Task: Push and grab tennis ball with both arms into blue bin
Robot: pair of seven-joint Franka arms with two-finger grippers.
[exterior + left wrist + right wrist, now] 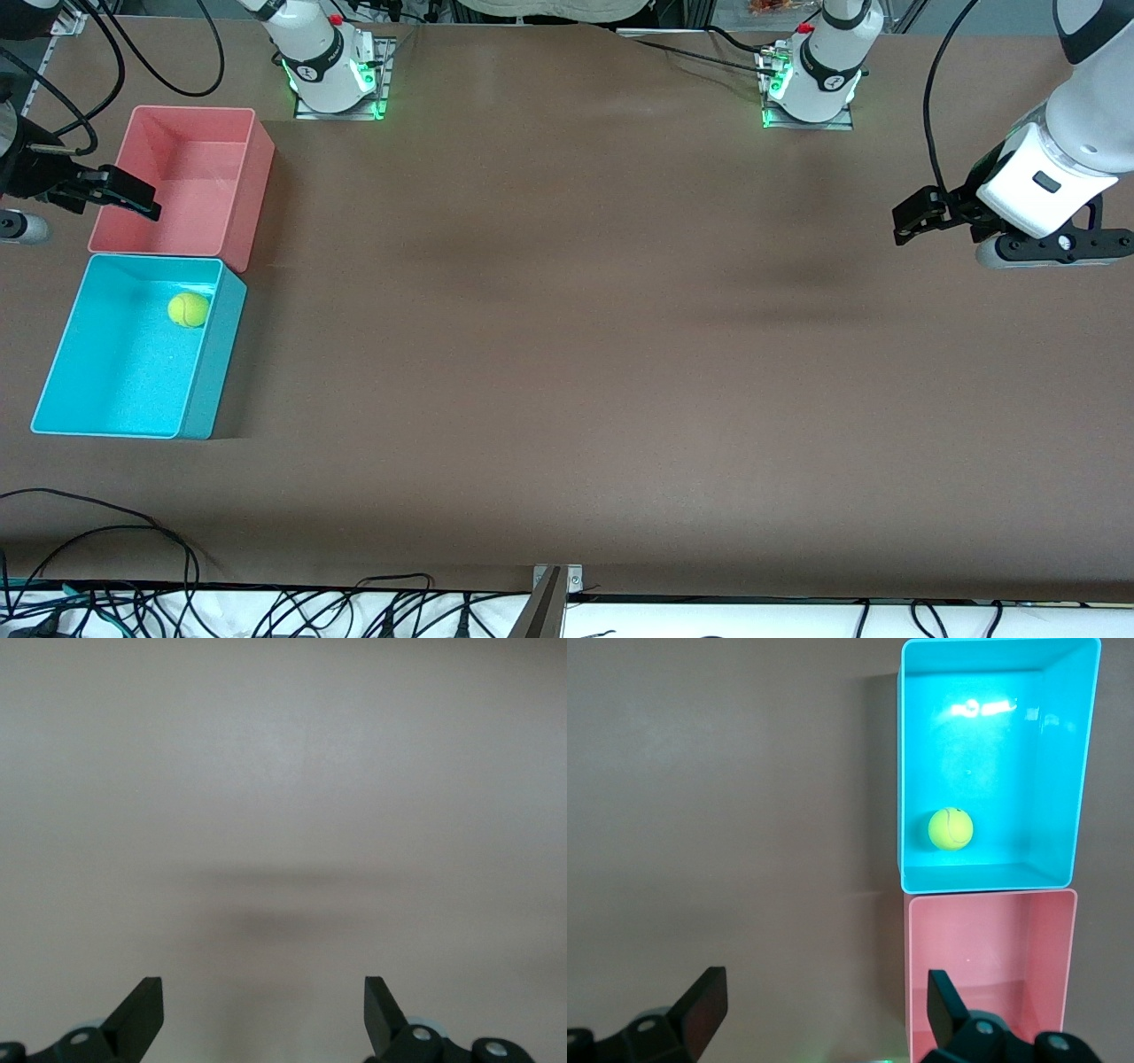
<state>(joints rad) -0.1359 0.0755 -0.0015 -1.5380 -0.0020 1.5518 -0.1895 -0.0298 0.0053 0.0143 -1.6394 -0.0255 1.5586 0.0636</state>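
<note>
The tennis ball (189, 309) lies inside the blue bin (53, 390), on its floor, close to the wall that stands next to the pink bin (257, 190). So the main goal looks done: the ball is in the correct bin and nothing touches it. I judge that only the pulling back of the arms to a rest place can be left, if anything.

The right claw (133, 197) hangs over the edge of the pink bin at the right arm's end of the surface (567, 372), with its two fingers spread wide and nothing between them. The left claw (921, 217) hangs over bare surface at the left arm's end, also wide open and empty; its wrist view shows only plain brown surface under it.

The two bins stand touching, the blue one nearer to the front camera. Between the bins and the left arm, the middle of the surface is wide and bare, so there is much room to move. The tight places are the bin rims under the right claw and the cables (106, 540) along the front edge of the surface.
</note>
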